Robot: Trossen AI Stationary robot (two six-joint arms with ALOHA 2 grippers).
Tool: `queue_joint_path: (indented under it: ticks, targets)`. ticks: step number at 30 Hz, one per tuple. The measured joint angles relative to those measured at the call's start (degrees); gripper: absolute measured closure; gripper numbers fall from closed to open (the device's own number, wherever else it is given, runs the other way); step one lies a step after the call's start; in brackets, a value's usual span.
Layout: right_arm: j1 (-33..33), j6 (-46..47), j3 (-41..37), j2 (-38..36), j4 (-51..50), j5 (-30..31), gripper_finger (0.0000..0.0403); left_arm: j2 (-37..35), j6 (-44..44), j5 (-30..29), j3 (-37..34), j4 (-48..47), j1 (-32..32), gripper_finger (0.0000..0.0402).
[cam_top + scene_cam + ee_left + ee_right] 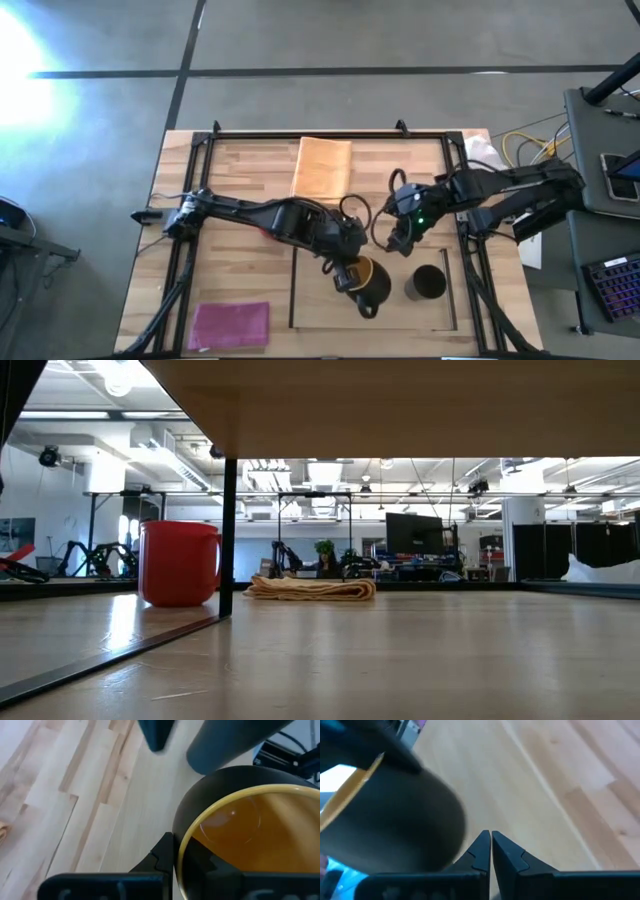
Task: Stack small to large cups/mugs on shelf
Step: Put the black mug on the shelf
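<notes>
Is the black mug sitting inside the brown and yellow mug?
No, the black mug stands on the shelf beside the brown mug, apart from it.

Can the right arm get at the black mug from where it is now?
Probably yes. The black mug stands alone on the shelf, just below the right gripper in the high view. The left gripper holds the brown mug off to one side.

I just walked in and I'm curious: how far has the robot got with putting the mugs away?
The black mug already stands inside the shelf outline. The left gripper grips the rim of the brown mug there, beside the black one. The red mug is still to come. The right gripper hovers shut nearby.
</notes>
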Motion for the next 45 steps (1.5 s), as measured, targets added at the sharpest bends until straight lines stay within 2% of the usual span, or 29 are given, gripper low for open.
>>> queue_joint_path:
  ticks: [9,12,14,17,22,25,33,38,45]
  targets:
    - [0.79,-2.58,0.37,-1.04,-0.25,-0.37,0.0394,0.21,0.50,-1.97,-0.09,-5.98,-0.18,0.0401]
    - [1.88,-4.53,3.35,-2.27,-0.05,-0.23,0.0394,0.21,0.58,-2.39,-0.09,-6.18,-0.08,0.0401]
    - [4.37,-6.60,6.93,-2.36,-0.89,3.38,0.0394,0.21,1.50,-2.43,-0.09,-6.20,-0.07,0.0401]
    - [9.68,-10.30,14.48,-1.10,-8.66,14.82,0.0394,0.21,1.89,-2.20,-0.09,-6.35,-0.13,0.0401]
    - [20.40,-8.09,25.95,5.54,-24.05,33.12,0.0394,0.21,3.12,-2.14,-0.09,-6.47,-0.15,0.0401]
    - [26.19,-4.36,31.38,10.00,-28.25,39.05,0.0395,0.21,3.57,-2.18,-0.11,-6.94,-0.13,0.0401]
    - [36.70,4.34,46.64,23.11,-36.27,46.09,0.0395,0.21,5.30,-2.20,-0.13,-7.04,0.04,0.0401]
    - [40.65,7.03,56.19,32.07,-41.38,45.97,0.0395,0.19,6.24,-2.62,-0.22,-8.54,0.11,0.0401]
    - [44.70,16.08,65.36,41.40,-40.83,45.66,0.0394,0.16,8.04,-2.67,-0.22,-8.07,0.04,0.0401]
